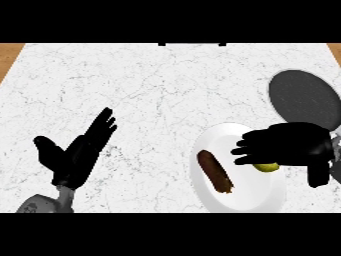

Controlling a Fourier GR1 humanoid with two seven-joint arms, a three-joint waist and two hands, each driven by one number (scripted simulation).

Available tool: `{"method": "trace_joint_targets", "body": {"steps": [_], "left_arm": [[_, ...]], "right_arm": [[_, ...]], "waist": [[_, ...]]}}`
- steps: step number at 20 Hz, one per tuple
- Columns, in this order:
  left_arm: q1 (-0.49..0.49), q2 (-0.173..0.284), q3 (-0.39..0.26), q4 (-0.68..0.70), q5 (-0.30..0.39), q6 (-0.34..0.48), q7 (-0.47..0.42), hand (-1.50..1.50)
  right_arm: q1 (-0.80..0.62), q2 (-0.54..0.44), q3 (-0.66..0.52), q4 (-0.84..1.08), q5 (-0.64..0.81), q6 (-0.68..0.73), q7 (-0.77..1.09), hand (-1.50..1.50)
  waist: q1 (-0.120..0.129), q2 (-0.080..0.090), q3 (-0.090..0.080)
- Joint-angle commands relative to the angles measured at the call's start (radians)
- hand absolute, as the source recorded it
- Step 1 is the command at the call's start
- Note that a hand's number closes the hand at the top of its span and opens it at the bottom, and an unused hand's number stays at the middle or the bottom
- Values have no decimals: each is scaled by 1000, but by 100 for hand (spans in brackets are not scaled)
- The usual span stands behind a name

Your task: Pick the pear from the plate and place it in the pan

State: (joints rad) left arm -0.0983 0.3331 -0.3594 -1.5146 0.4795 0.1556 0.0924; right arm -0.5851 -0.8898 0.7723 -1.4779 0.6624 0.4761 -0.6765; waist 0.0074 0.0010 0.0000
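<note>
Left hand (73,152) at lower left, fingers straight and spread, holding nothing, resting over white marble counter (151,85). White plate (241,200) at lower right carries brown sausage (214,171) and yellow-green pear (267,167). Right hand (287,145) sits over pear, fingers stretched out to the left, mostly hiding it. Pear not lifted clear of plate. Dark pan (306,97) lies just beyond plate, upper right.

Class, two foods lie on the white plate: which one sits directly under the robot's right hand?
The small yellow-green pear, mostly hidden beneath the right hand; the long brown sausage lies uncovered to its left.
</note>
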Motion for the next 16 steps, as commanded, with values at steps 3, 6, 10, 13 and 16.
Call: {"method": "trace_joint_targets", "body": {"steps": [3,6,10,13,16], "left_arm": [[16,-24,21,-42,-41,9,44,0],[-11,-18,29,-70,-37,4,113,0],[34,-58,43,-50,-81,-20,36,0],[-10,-76,81,2,-80,-49,48,0],[16,-59,83,-16,-80,-82,47,0]], "right_arm": [[61,37,-29,67,143,-47,-98,-150],[79,70,-44,174,216,-177,-111,-150],[59,130,-104,238,273,-149,-141,-150],[103,167,-126,226,310,-152,-139,-150],[45,282,-103,403,369,-201,-153,-150]], "waist": [[-3,-1,0],[1,0,1],[1,0,0],[-5,0,0],[7,2,0]]}}
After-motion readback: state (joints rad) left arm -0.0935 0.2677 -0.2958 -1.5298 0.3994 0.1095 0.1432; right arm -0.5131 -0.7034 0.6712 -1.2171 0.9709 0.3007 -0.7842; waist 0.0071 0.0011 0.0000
